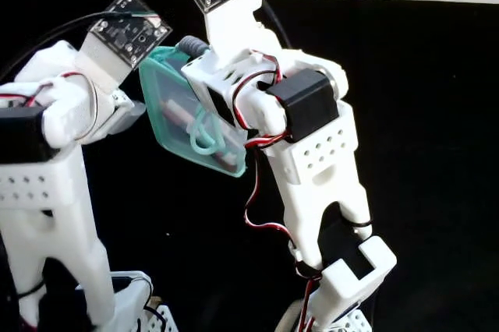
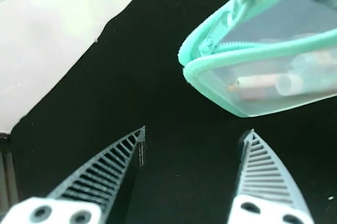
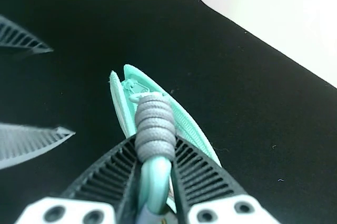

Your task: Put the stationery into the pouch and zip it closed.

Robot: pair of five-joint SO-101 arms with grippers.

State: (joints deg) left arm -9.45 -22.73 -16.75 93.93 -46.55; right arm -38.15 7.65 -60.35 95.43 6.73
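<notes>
Teal pouch (image 1: pixel 175 110) — hangs diagonal in right claw (image 3: pixel 155 142).

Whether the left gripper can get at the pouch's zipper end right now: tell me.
Probably yes. The left gripper is open, the zipper end of the pouch lies just beyond its fingertips, and nothing stands between them. The right gripper, shut on the pouch, holds it up off the table.

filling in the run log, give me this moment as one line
pouch: held by its pull in right fingers, shut | left fingers: open, apart from pouch | stationery: inside pouch | zip: state unclear
</notes>
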